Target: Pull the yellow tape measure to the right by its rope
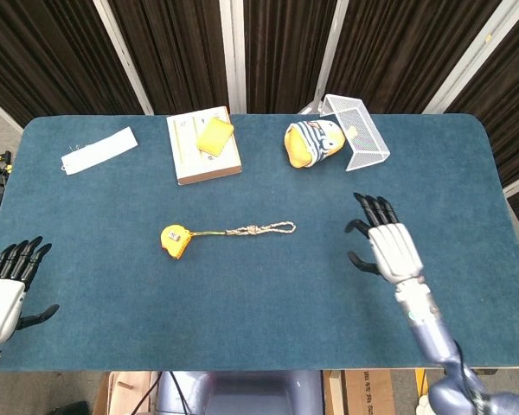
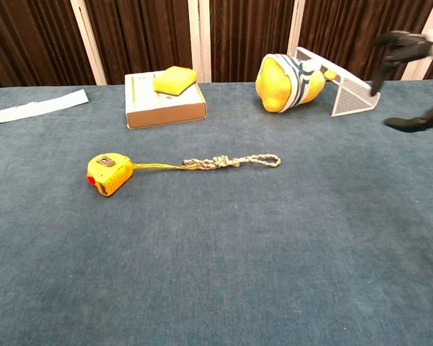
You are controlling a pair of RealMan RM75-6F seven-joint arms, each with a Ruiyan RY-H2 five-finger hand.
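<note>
Right hand (image 1: 391, 249) raised over the table (image 1: 268, 303), fingers spread, nothing held.

The right hand is seen above the right half of the table, palm down, its dark fingers (image 1: 374, 207) apart and directed toward the far edge; in the chest view only its fingertips (image 2: 400, 43) are shown, at the upper right. The left hand (image 1: 4, 290) is held open and empty at the near left corner. The yellow tape measure (image 1: 175, 239) is placed left of the table's centre, with its rope (image 1: 258, 229) stretched out to the right, the knotted loop being well apart from the right hand.
</note>
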